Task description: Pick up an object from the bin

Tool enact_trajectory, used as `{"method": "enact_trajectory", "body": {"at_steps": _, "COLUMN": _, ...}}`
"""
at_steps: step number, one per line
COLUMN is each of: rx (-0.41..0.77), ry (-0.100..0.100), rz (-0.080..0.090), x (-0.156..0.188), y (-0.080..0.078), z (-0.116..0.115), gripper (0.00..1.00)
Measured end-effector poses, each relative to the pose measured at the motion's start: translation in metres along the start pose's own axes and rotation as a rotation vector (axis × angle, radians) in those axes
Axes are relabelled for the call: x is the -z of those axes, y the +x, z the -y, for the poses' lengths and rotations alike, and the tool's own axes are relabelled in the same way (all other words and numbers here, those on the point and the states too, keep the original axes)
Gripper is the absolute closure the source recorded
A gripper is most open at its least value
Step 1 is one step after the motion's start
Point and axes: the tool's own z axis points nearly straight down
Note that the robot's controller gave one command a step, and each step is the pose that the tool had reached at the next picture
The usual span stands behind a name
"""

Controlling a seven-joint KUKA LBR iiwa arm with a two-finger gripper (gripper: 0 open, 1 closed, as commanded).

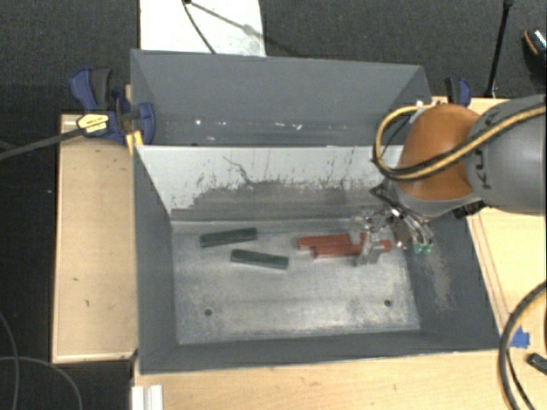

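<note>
My gripper [369, 244] is down at the right side of the bin floor, at the right end of a flat red-brown bar [329, 245]. The bar lies lengthwise toward the left, and its right end reaches in among my fingers. Whether the fingers press on it cannot be made out. Further left lie two dark green bars: one [259, 260] left of the red one and slightly nearer the front, the other [228, 238] beyond it, closer to the back wall.
The arm with its orange cover and cables hangs over the bin's right wall. The bin's sloped back wall rises just behind the things.
</note>
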Motion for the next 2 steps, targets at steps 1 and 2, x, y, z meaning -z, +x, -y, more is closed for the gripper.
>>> {"method": "enact_trajectory", "body": {"at_steps": 1, "rx": 0.002, "ry": 0.0, "rz": -0.005, "x": -0.0026, "y": 0.0015, "z": 0.0, "gripper": 0.0}}
{"method": "enact_trajectory", "body": {"at_steps": 2, "rx": 0.003, "ry": 0.0, "rz": -0.005, "x": -0.0026, "y": 0.0015, "z": -0.0001, "gripper": 1.0}}
